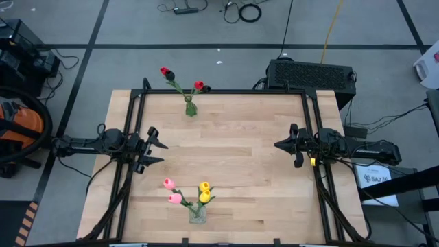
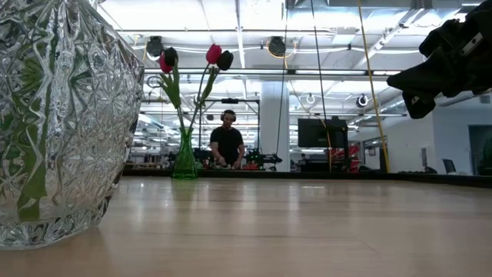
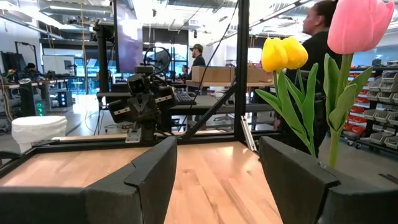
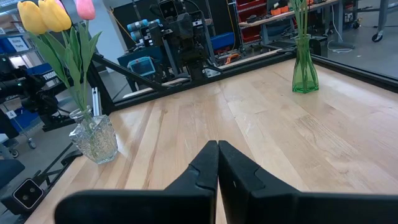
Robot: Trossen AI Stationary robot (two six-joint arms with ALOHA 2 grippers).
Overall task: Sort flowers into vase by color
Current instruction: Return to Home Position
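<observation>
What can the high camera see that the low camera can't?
Only the high view shows the heads of the pink flowers and yellow flowers, plus the left hand, open at the table's left side. Only the low view shows a person in the room behind the table. Both show the green vase holding red flowers and dark flowers, the clear vase, the wooden table and the right hand, shut and holding nothing.
</observation>
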